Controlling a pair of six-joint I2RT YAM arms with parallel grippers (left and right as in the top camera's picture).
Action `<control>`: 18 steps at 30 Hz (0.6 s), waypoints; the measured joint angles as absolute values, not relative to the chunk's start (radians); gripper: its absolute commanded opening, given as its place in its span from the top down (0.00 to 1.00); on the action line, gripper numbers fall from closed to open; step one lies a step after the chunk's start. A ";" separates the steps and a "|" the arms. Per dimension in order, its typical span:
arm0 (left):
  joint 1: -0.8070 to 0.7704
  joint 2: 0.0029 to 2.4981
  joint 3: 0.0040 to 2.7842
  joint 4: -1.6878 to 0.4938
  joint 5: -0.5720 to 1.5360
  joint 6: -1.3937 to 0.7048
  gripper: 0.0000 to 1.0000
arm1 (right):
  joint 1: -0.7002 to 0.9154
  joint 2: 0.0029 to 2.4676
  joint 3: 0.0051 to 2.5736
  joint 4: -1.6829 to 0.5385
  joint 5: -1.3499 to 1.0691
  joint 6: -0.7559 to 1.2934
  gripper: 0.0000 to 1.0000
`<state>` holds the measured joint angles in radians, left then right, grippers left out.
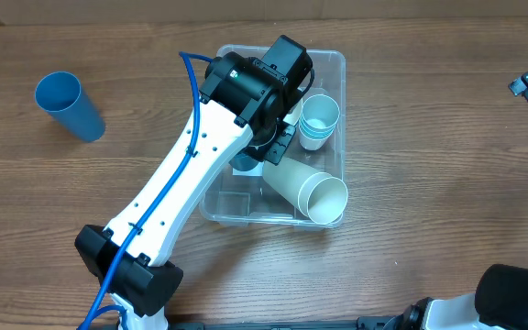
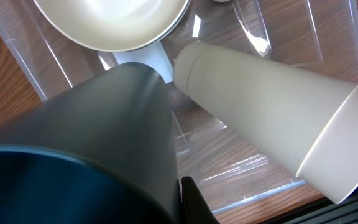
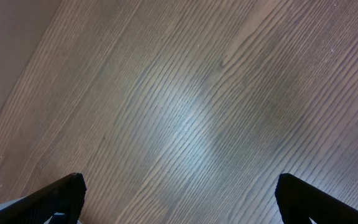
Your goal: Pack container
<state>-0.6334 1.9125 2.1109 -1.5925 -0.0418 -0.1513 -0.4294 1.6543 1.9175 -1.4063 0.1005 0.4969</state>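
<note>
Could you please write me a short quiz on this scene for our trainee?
1. True or false: the large white cup in the container stands upright.
2. Which cup lies outside the container, on the table? A) the blue cup B) the large white cup
3. Fill in: the right gripper is ___.
Key: 1 false, it lies on its side; 2 A; 3 open.

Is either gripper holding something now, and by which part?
The left gripper holds a blue cup inside the container, apparently near its rim; contact is hidden. The right gripper holds nothing.
</note>
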 measured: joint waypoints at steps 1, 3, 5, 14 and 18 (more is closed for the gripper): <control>-0.633 1.913 2.111 -1.593 -0.042 -0.151 0.96 | -0.429 1.654 1.917 -1.406 0.101 0.497 0.00; -0.633 1.913 2.111 -1.605 -0.042 -0.157 0.96 | -0.429 1.654 1.917 -1.406 0.101 0.497 0.00; -0.633 1.913 2.111 -1.618 -0.037 -0.163 0.96 | -0.429 1.654 1.917 -1.406 0.101 0.497 0.00; -0.633 1.914 1.961 -1.497 -0.011 -0.184 0.96 | -0.429 1.654 1.917 -1.406 0.101 0.497 0.00; -0.633 1.914 1.838 -1.387 -0.012 -0.185 0.82 | -0.429 1.654 1.917 -1.406 0.101 0.497 0.00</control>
